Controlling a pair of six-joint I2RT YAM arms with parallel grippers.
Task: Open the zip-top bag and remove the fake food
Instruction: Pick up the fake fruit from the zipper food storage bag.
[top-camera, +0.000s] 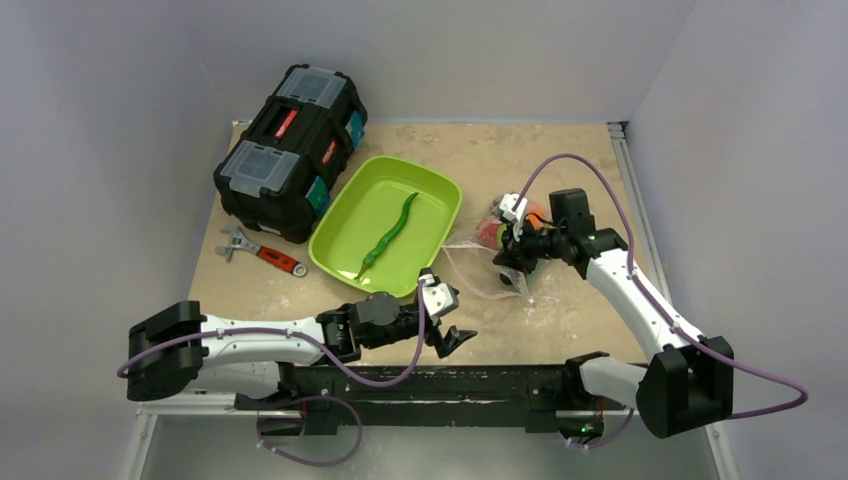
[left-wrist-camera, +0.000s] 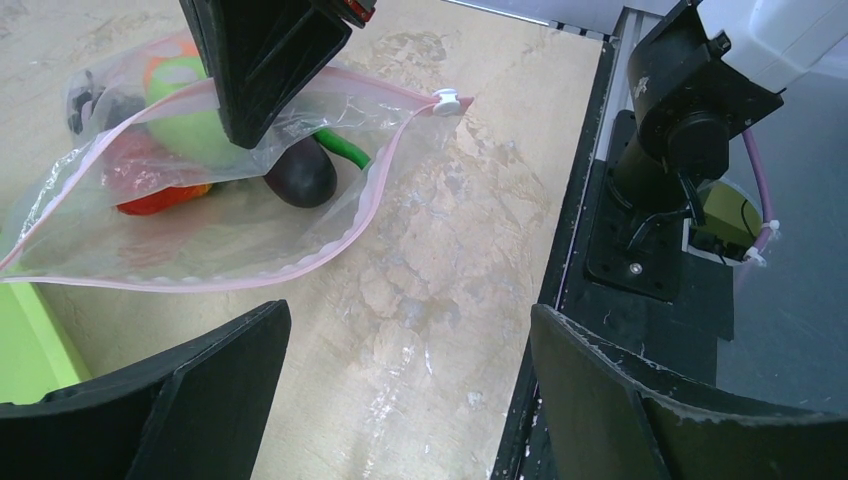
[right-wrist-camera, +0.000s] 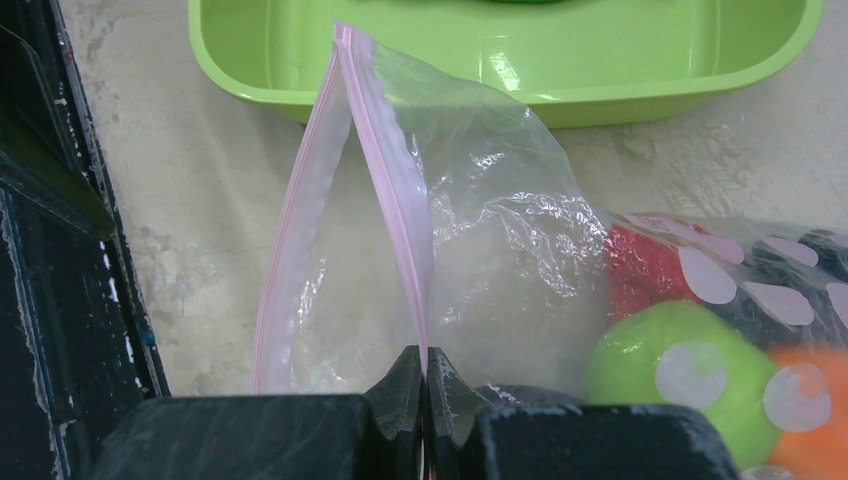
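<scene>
The right gripper (right-wrist-camera: 423, 378) is pinched tight on one pink lip of the zip-top bag (right-wrist-camera: 490, 230), which lies gaping on the table (top-camera: 560, 170) just right of the lime-green tray (top-camera: 340, 235). The left gripper (left-wrist-camera: 410, 390) hovers near its mouth, fingers spread wide, empty. Inside: lime-green ball (right-wrist-camera: 680, 370), red pepper (right-wrist-camera: 635, 270), eggplant (left-wrist-camera: 300, 172) (an orange piece (right-wrist-camera: 810, 400) too, possibly the fruit). A green pod (top-camera: 392, 232) lies in the tray.
</scene>
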